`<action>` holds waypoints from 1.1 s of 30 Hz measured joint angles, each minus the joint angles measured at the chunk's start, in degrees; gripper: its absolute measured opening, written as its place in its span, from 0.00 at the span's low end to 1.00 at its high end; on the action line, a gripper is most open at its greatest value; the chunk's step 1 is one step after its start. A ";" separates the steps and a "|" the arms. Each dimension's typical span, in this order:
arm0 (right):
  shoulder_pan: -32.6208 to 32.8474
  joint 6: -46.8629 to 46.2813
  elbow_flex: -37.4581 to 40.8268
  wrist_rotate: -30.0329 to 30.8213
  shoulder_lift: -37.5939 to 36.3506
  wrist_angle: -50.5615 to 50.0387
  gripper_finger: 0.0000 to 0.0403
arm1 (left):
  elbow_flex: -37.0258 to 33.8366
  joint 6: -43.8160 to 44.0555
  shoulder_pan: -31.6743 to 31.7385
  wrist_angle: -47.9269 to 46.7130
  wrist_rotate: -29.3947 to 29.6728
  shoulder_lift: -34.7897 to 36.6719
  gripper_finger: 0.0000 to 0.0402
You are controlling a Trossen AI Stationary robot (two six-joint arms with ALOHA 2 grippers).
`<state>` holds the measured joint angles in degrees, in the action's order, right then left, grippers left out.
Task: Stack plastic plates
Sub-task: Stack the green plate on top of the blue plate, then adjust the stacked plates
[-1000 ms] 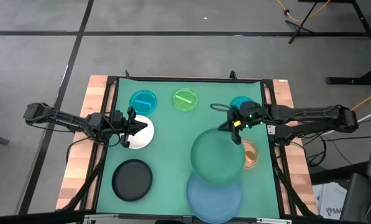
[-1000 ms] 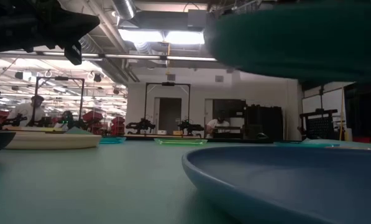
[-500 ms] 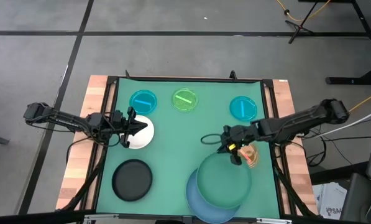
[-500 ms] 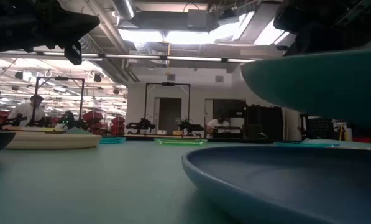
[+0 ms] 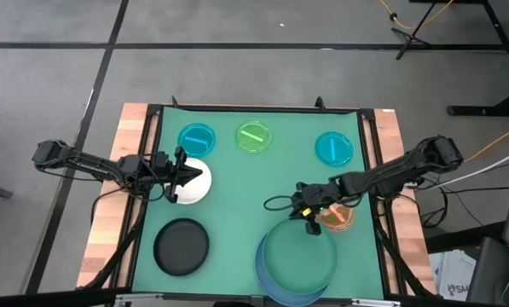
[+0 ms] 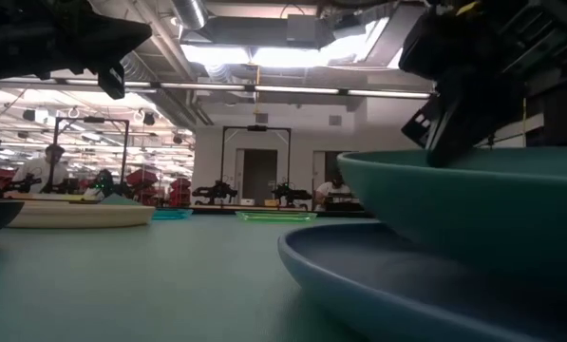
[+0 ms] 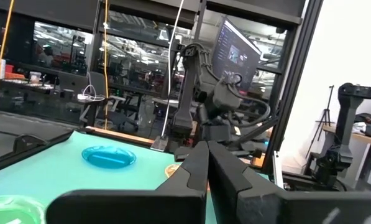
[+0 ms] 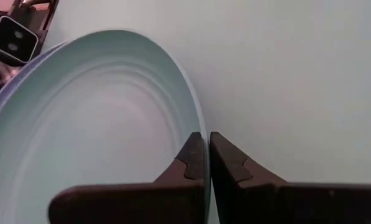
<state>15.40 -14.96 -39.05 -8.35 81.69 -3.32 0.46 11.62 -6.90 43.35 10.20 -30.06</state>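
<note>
Right then, the teal-green plate (image 5: 301, 259) was held just above the light-blue plate (image 5: 267, 271) at the near edge of the table, right of centre. My right gripper (image 5: 309, 223) was clenched on the teal-green plate's far rim; in my right wrist view the two fingers (image 8: 191, 158) pinched that rim between them, with the light-blue plate showing as a thin band beyond it. In the low view the teal-green plate (image 6: 473, 209) was still raised over the light-blue one (image 6: 359, 275), and my gripper (image 6: 459, 114) was lowering it by its rim.

Just to the right of my right gripper lay the small orange plate (image 5: 337, 217). Farther back, a small blue plate (image 5: 333, 147) sat near the far right, a small green plate (image 5: 254, 136) at the far middle, and another small blue plate (image 5: 196, 138) at the far left.

My left gripper (image 5: 186, 175) hovered over the white plate (image 5: 196, 182) on the left side, its fingers (image 7: 194, 171) pressed together on nothing, as my left wrist view showed. The black plate (image 5: 182, 246) lay near the left front corner of the green mat (image 5: 237, 205).
</note>
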 joint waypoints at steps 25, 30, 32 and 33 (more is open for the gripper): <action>0.65 2.98 -6.68 -0.23 0.09 -11.80 0.36 | 0.53 1.51 -8.18 5.29 3.79 -1.68 0.00; 9.24 -1.26 -8.76 5.20 -5.17 -17.93 0.36 | 4.09 -0.48 -12.13 5.78 5.00 -6.64 0.00; 13.38 -4.12 -8.76 8.11 -6.35 -18.31 0.35 | 6.13 -1.66 -13.37 5.74 5.90 -9.62 0.00; 15.48 -6.02 -8.76 9.55 -6.59 -18.39 0.35 | 7.24 -2.02 -13.82 5.76 6.22 -11.28 0.00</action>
<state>30.88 -20.97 -47.81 1.20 75.10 -21.71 7.70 9.60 -20.72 49.11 16.42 -41.35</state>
